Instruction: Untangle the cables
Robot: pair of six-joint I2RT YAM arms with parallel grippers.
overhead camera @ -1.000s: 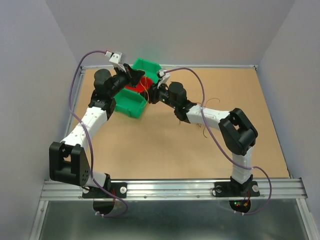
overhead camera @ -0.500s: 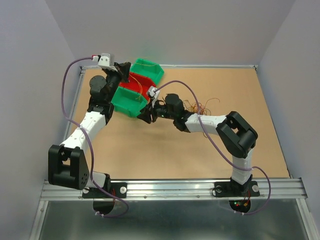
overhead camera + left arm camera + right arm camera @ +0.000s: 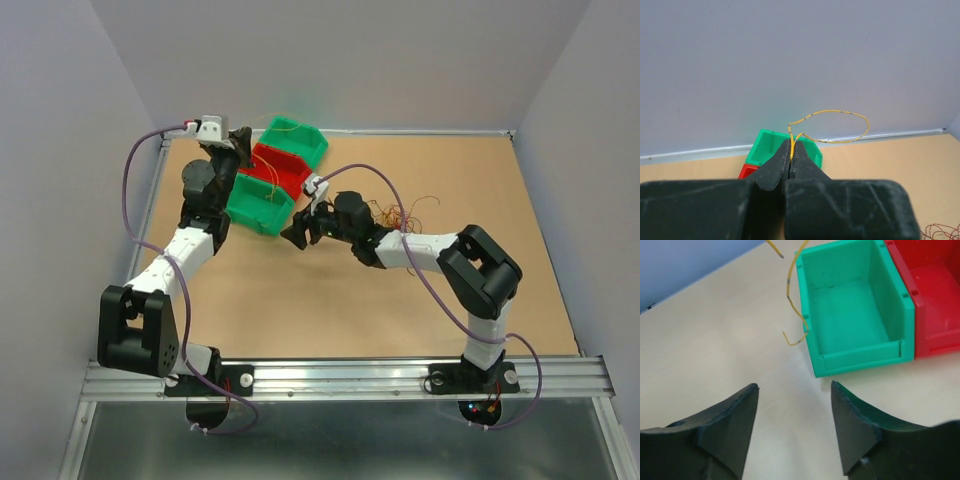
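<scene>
My left gripper (image 3: pixel 236 150) is raised over the left end of the bins and is shut on a thin yellow cable (image 3: pixel 840 111). The cable loops out from between its closed fingertips (image 3: pixel 791 147). In the right wrist view the same yellow cable (image 3: pixel 789 290) hangs down beside the near corner of a green bin (image 3: pixel 855 315), its lower end curled just above the table. My right gripper (image 3: pixel 298 235) hovers low over the table in front of that bin, open with nothing between its tips (image 3: pixel 795 387). A loose clump of red, orange and dark cables (image 3: pixel 395 213) lies behind the right forearm.
Three bins stand in a slanted row at the back left: a near green bin (image 3: pixel 258 203), a red bin (image 3: pixel 280 170) and a far green bin (image 3: pixel 297 140). Grey walls enclose the brown table (image 3: pixel 330 300). A metal rail runs along its near edge.
The right gripper drew back from the bins toward the table's middle and opened wider. The left gripper swung left and up with the yellow cable.
</scene>
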